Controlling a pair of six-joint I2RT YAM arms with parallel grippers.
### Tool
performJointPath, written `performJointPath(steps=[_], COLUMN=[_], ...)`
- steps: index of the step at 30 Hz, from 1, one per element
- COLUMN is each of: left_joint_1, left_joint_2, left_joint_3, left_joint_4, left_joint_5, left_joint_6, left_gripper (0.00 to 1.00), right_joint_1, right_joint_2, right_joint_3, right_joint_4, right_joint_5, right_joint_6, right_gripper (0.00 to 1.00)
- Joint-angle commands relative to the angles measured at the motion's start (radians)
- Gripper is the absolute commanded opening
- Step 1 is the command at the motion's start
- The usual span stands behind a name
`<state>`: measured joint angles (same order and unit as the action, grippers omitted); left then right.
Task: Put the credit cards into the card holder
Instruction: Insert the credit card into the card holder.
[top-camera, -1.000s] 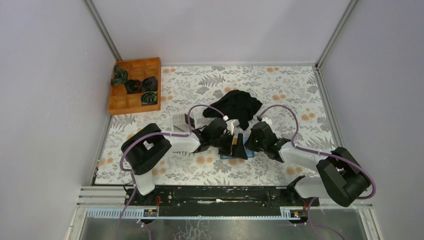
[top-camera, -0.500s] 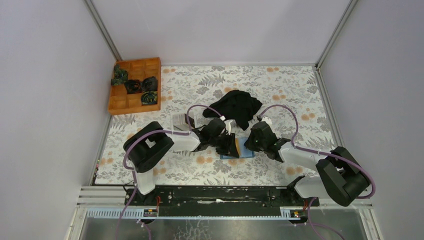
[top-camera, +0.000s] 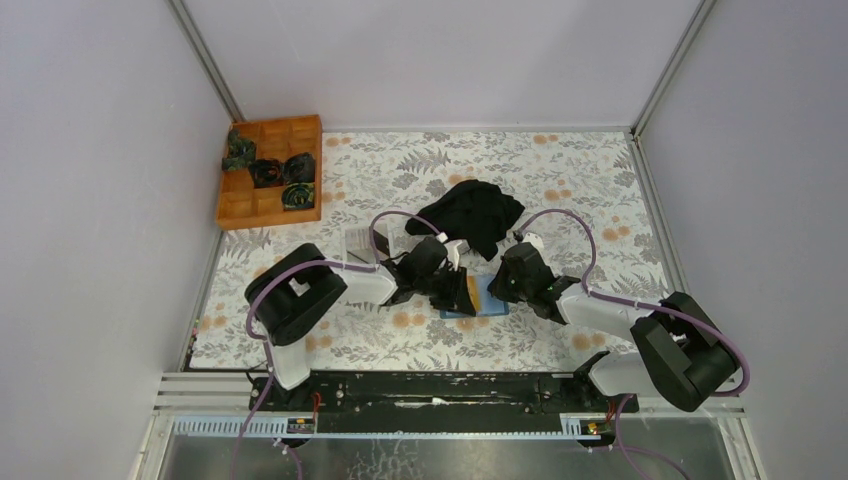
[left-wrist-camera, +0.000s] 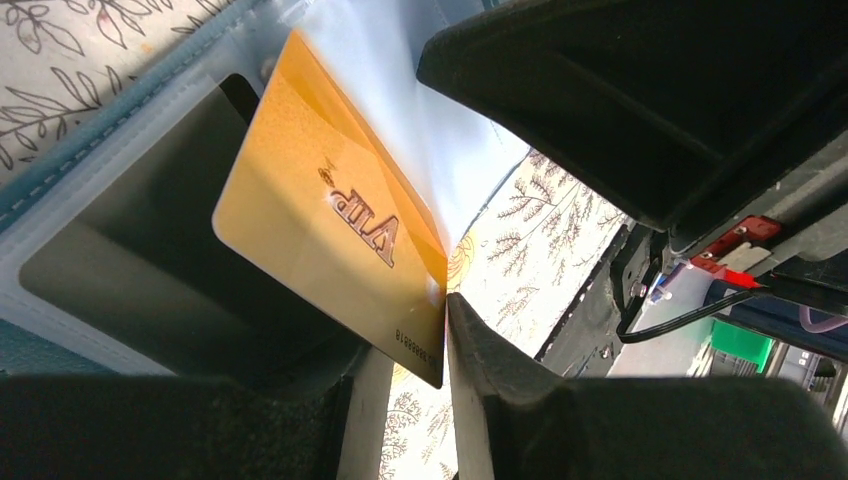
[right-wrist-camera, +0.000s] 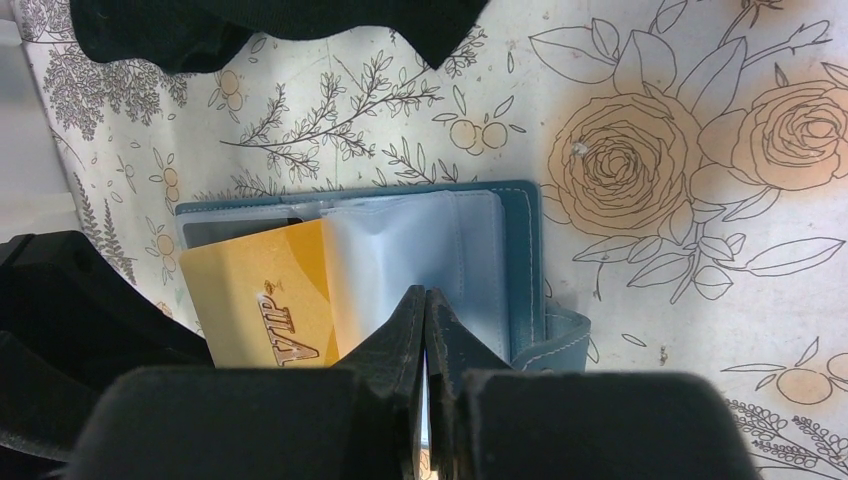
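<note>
The teal-blue card holder (top-camera: 494, 304) (right-wrist-camera: 520, 260) lies open on the floral table, between the two grippers. A gold credit card (left-wrist-camera: 310, 250) (right-wrist-camera: 265, 290) marked VIP sits slanted, its edge at the holder's right pocket. My left gripper (top-camera: 462, 289) (left-wrist-camera: 410, 335) is partly open at the card's near corner; the card's edge touches the right finger (left-wrist-camera: 480, 370). My right gripper (top-camera: 500, 286) (right-wrist-camera: 425, 295) is shut, its tips resting on the holder's clear inner sleeve (right-wrist-camera: 400, 240). A dark card shows in the holder's left pocket.
A black cloth (top-camera: 470, 212) (right-wrist-camera: 250, 25) lies just beyond the holder. A small white tray (top-camera: 362, 240) sits left of the left wrist. A wooden compartment box (top-camera: 270, 170) with dark items stands at the back left. Walls enclose the table.
The left gripper's jaws went from wide open to partly open at the gold card, and that arm drew slightly left. The right gripper stayed put.
</note>
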<state>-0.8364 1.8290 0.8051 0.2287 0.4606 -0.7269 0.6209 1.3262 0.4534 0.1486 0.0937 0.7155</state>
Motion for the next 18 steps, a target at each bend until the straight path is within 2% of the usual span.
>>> performJointPath(steps=[1,5,7,8,9,10,18], left_joint_1=[0.015,0.015,0.014,0.013,0.014,0.014,0.015], left_joint_2=[0.07,0.04,0.036,0.034,0.033,0.034,0.022], left_joint_3=[-0.134,-0.155,-0.156,-0.156,-0.155,-0.155,-0.154], left_joint_4=[-0.34,-0.344,-0.345,-0.345,-0.345,-0.344,-0.35], left_joint_5=[-0.092,-0.098,-0.098,-0.099,-0.101,-0.1,-0.112], left_joint_6=[0.063,0.063,0.062,0.06,0.059,0.058,0.053], left_gripper=[0.35,0.4,0.49,0.66,0.96,0.99,1.0], right_joint_1=[0.007,0.006,0.005,0.006,0.006,0.006,0.005], right_joint_2=[0.025,0.028,0.032,0.034,0.036,0.037,0.037], right_joint_3=[-0.015,-0.012,-0.013,-0.013,-0.012,-0.013,-0.013], right_joint_4=[-0.037,-0.035,-0.034,-0.032,-0.031,-0.031,-0.03], right_joint_5=[0.026,0.027,0.026,0.025,0.022,0.023,0.025], right_joint_6=[-0.01,-0.01,-0.009,-0.008,-0.008,-0.008,-0.008], right_gripper=[0.01,0.01,0.0,0.0,0.0,0.0,0.0])
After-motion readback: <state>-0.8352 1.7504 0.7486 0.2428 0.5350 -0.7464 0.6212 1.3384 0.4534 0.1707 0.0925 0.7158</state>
